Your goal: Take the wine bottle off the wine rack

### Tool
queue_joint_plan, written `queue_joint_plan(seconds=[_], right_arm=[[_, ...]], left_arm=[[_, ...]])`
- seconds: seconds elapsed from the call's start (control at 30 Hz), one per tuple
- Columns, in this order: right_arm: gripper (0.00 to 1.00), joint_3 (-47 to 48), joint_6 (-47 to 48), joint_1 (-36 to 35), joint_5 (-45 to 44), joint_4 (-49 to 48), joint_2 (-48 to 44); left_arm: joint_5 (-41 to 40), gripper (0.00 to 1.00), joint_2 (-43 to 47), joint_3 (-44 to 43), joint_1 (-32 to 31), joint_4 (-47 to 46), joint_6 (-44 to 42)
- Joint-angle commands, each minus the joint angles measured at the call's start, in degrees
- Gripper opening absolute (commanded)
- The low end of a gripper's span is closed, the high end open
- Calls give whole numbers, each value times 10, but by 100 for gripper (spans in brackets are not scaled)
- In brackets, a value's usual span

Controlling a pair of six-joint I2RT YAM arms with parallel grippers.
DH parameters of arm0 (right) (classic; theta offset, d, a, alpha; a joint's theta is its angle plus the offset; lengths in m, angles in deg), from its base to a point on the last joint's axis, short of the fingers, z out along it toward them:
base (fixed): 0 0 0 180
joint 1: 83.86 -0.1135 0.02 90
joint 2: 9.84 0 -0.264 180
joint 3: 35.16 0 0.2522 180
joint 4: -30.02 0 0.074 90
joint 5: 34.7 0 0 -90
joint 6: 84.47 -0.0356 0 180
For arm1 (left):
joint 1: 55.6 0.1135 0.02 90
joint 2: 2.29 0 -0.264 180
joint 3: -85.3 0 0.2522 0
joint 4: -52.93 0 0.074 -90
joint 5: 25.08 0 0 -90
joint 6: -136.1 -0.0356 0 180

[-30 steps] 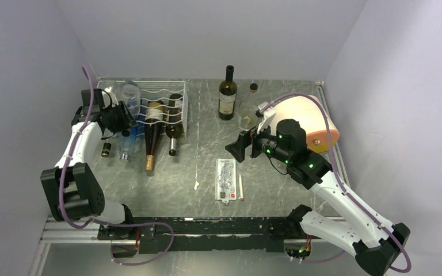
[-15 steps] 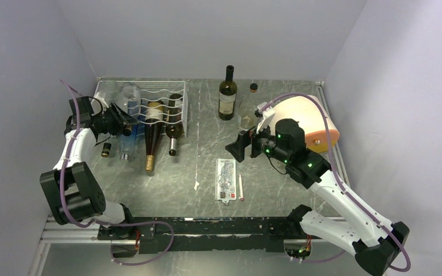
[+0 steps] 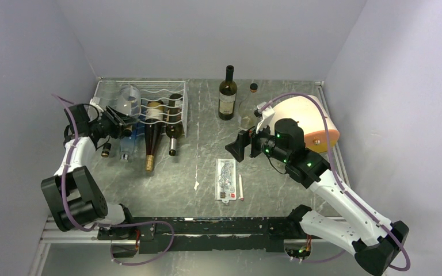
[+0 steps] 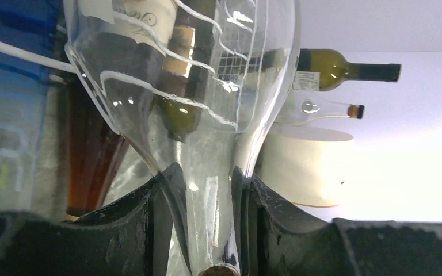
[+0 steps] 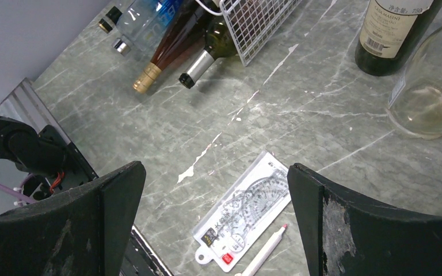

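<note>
The white wire wine rack (image 3: pixel 160 109) stands at the back left of the table. My left gripper (image 3: pixel 117 119) is at the rack's left front corner, shut on the neck of a clear glass bottle (image 3: pixel 129 95) that lies tilted on the rack's left end. In the left wrist view the fingers (image 4: pixel 167 190) clamp that clear neck (image 4: pixel 207 195) below its bulb-shaped body (image 4: pixel 207 86). An amber bottle (image 3: pixel 151 135) and a dark green bottle (image 3: pixel 174 123) lie in the rack with their necks pointing out. My right gripper (image 3: pixel 243 146) is open and empty above mid table.
A blue-tinted clear bottle (image 3: pixel 125 146) and a small capped item (image 3: pixel 106 149) lie by the rack. A dark wine bottle (image 3: pixel 227 95) and a clear bottle (image 3: pixel 247 109) stand at the back. A tan roll (image 3: pixel 316 123), a protractor pack (image 3: pixel 225 179) and a white marker (image 3: pixel 241 187) are also there.
My left arm has risen a little and turned with the clear bottle's neck in its grip, and the bottle has tilted. The right arm has not moved.
</note>
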State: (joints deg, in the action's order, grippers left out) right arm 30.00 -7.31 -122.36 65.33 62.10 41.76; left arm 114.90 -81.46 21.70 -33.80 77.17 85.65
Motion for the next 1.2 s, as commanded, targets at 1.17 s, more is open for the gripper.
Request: queue_joint_plan(seconds=[1.17], right_arm=[[100,-22,-31,-3,-4,-50,14]], left_arm=[[142,7,278,33,-120,-85,123]])
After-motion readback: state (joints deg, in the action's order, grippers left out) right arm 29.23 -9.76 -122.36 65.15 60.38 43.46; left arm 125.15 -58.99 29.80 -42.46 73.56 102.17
